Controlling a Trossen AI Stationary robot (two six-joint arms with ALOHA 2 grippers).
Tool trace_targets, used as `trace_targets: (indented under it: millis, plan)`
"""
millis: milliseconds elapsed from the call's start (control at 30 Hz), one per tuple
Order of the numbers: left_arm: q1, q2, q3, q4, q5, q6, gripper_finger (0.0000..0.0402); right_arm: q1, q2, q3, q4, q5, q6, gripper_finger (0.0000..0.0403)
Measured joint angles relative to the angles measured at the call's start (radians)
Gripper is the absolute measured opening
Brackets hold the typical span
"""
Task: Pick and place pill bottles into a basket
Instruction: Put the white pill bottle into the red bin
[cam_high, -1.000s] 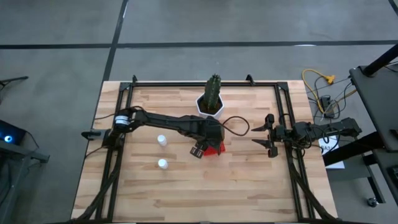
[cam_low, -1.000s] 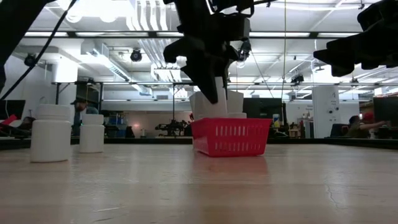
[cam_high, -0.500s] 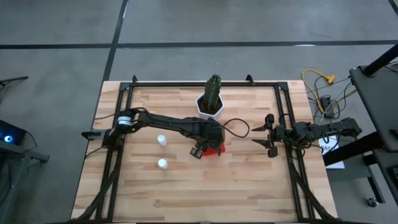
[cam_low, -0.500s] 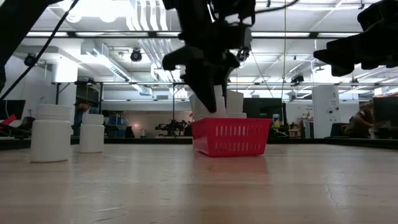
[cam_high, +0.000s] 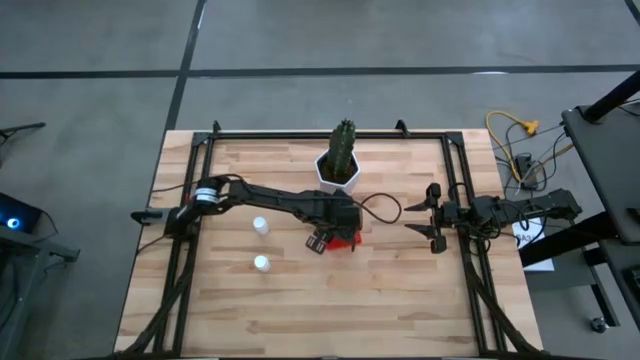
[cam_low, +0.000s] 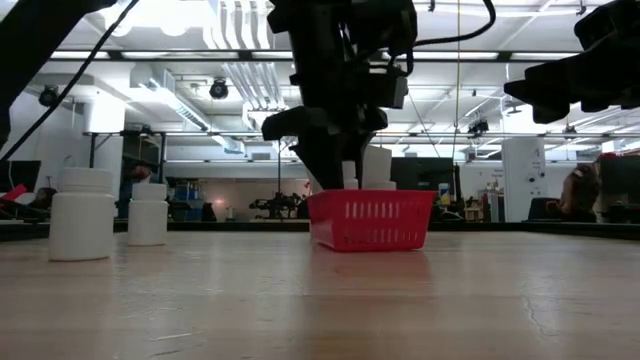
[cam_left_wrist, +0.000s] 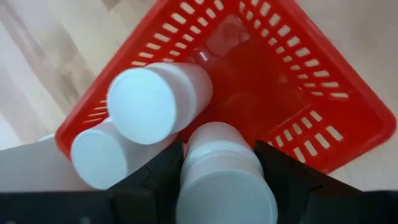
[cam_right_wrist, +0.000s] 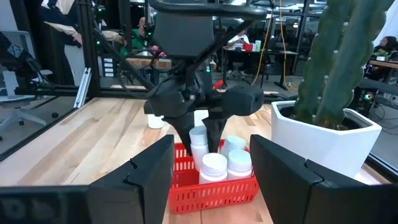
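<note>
Holding bottle (cam_left_wrist: 219, 177), seemingly above basket (cam_left_wrist: 348, 115)

The left arm reaches from the left edge of the surface (cam_high: 400, 290) toward its middle, its wrist bent downward so that the left gripper (cam_high: 322, 240) points nearly straight down, low over the surface. Its two dark fingers (cam_left_wrist: 158, 177) stand apart and are closed on a pill bottle (cam_left_wrist: 221, 180) between them. The right arm waits at the right edge of the surface, stretched level, its right gripper (cam_high: 420, 222) raised and facing the middle, fingers (cam_right_wrist: 143, 180) spread apart with nothing between them.
</note>
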Motion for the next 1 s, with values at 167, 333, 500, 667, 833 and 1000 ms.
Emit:
trace_targets:
  millis: [167,333,500,667,833,1000]
  plan:
    - [0.002,0.0,-0.002,0.003,-0.012,0.005,0.0163,0.0,0.0,0.0,0.0,0.0,0.004,0.0201]
    - [0.002,0.0,-0.019,0.0,-0.012,0.002,0.0167,0.0,0.0,0.0,0.0,0.0,0.004,0.0201]
    - [0.002,-0.001,-0.047,0.012,-0.022,0.001,0.0169,0.0,0.0,0.0,0.0,0.0,0.004,0.0201]
    - [0.002,-0.001,-0.064,0.02,-0.042,-0.002,0.017,0.0,0.0,0.0,0.0,0.0,0.003,0.0201]
    - [0.002,-0.001,-0.064,0.035,-0.052,-0.002,0.0171,0.0,0.0,0.0,0.0,0.0,0.003,0.0201]
    - [0.002,-0.001,-0.056,0.036,-0.092,-0.002,0.0171,0.0,0.0,0.0,0.0,0.0,0.003,0.0201]
